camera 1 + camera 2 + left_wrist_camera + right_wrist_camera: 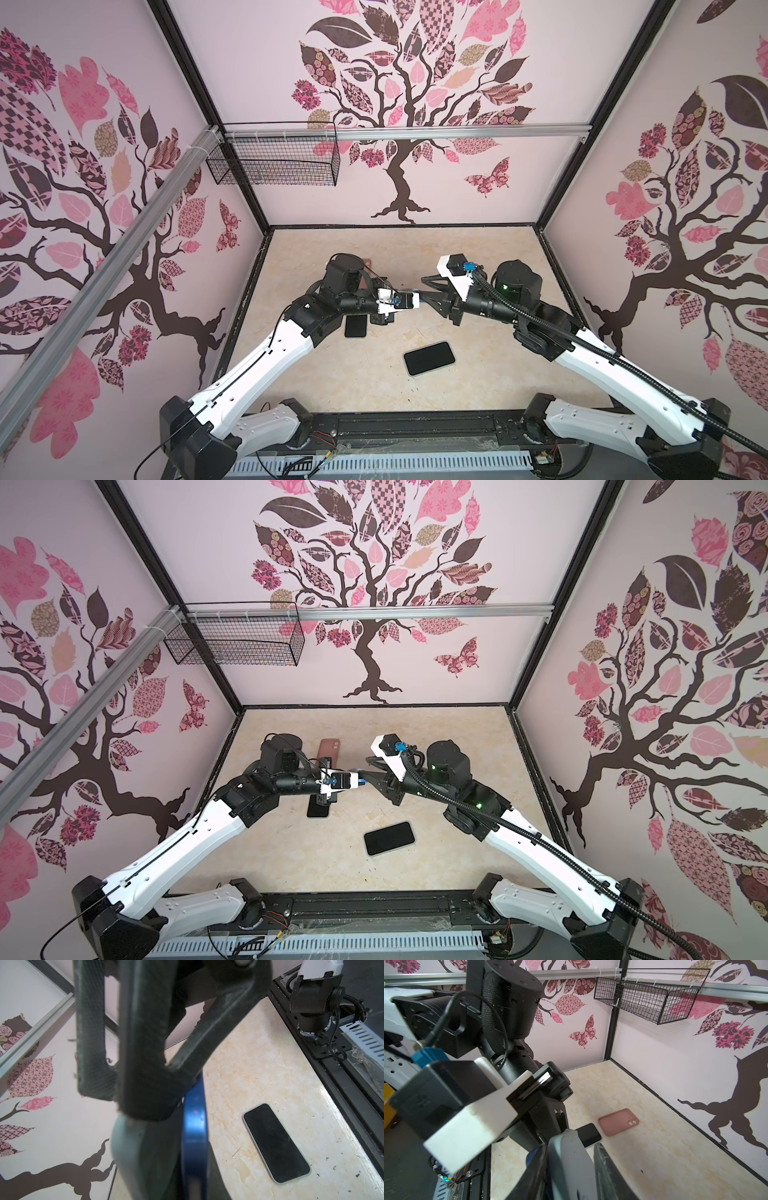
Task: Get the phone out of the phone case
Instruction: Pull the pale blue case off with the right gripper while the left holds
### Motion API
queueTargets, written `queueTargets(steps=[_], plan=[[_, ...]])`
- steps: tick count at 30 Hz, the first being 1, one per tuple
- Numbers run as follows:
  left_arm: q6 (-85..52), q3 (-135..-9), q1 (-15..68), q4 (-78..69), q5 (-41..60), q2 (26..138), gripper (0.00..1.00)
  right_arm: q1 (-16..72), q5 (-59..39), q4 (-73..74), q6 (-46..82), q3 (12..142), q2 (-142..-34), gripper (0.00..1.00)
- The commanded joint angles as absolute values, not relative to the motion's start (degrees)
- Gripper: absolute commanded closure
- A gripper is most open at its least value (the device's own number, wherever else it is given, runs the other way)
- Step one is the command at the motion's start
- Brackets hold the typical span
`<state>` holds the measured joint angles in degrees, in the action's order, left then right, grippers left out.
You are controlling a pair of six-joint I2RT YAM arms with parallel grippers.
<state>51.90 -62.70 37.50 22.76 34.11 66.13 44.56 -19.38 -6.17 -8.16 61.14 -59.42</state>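
Observation:
Both arms meet in mid-air over the middle of the table. My left gripper point(417, 298) point(360, 782) point(194, 1167) is shut on the thin blue edge of the phone point(194, 1126) point(532, 1155). The grey phone case point(128, 1147) point(566, 1163) stands peeled away from the phone at this end. My right gripper point(423, 289) point(368, 771) point(571, 1147) is closing on the case. One black finger point(535, 1167) sits between phone and case, and the other is outside it. Most of the phone is hidden behind the fingers.
A black phone point(429, 358) point(390, 838) point(276, 1142) lies screen-up in front of the grippers. Another dark phone point(355, 326) point(589, 1134) lies under the left arm beside a pink case point(329, 752) point(617, 1122). A wire basket point(274, 160) hangs on the back rail.

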Motion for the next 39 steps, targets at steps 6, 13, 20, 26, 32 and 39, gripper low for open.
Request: queueTargets(steps=[6, 13, 20, 26, 32, 39], plan=[[52.4, -63.0, 37.6, 19.8, 36.2, 65.3, 1.0, 44.4, -11.1, -17.6, -16.3, 65.9, -62.0, 0.63], [52.9, -63.1, 37.6, 20.3, 36.4, 65.3, 1.0, 44.4, -21.2, -28.2, -22.6, 71.0, -64.9, 0.64], [53.2, -62.8, 37.6, 20.0, 35.7, 65.1, 1.0, 44.4, -23.6, -26.9, -20.1, 71.5, -65.1, 0.75], [52.5, -62.1, 37.7, 18.7, 34.5, 64.5, 1.0, 43.9, -26.7, -22.9, -14.7, 70.1, -64.6, 0.85], [51.2, -60.4, 37.7, 17.8, 34.4, 62.8, 1.0, 37.9, -28.5, -12.4, -3.0, 64.3, -62.6, 1.0], [43.8, -55.2, 38.8, 12.5, 37.2, 59.7, 1.0, 25.5, -21.4, -0.7, 15.9, 53.9, -61.2, 1.0]])
